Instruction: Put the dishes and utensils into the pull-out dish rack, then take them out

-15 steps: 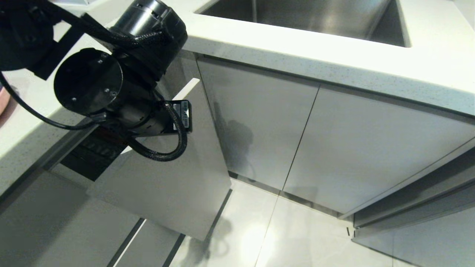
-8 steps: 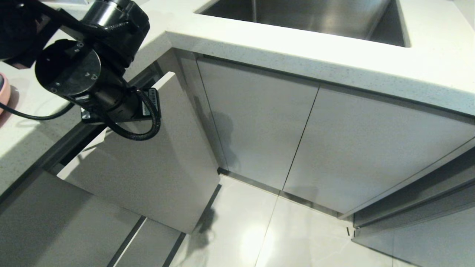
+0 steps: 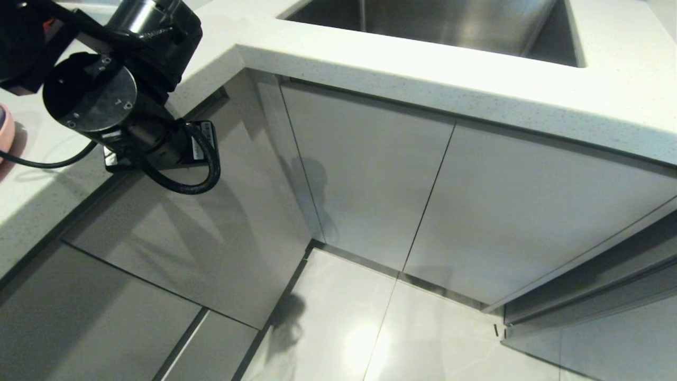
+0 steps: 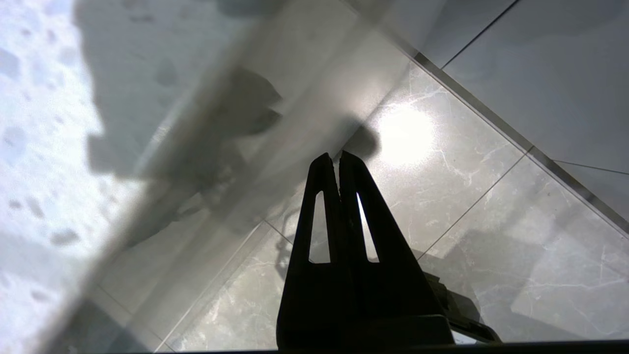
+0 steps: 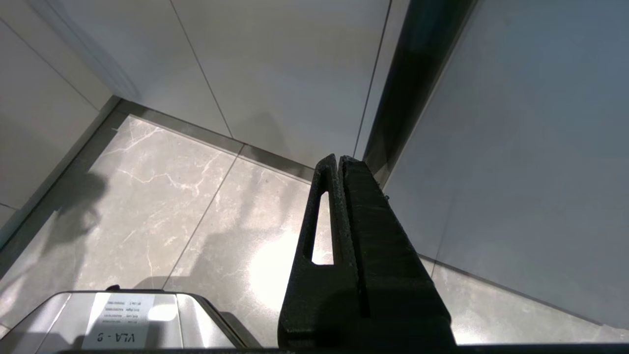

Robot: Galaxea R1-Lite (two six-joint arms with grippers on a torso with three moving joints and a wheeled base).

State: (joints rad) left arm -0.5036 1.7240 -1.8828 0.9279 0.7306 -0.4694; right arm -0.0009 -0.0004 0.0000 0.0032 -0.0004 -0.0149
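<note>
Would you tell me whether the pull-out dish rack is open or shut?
Shut: its white front panel sits flush with the neighbouring cabinet fronts under the countertop.

White speckled worktop, L-shaped, with a steel sink recessed at the far side. Below its edge, flat grey cabinet doors meet at narrow vertical seams; all fronts but the one at the lower right lie flush. A pink object, cut by the frame edge, rests on the worktop's left part. Glossy marbled floor tiles reflect a bright light patch; a dark plinth runs along the cabinet base.
</note>
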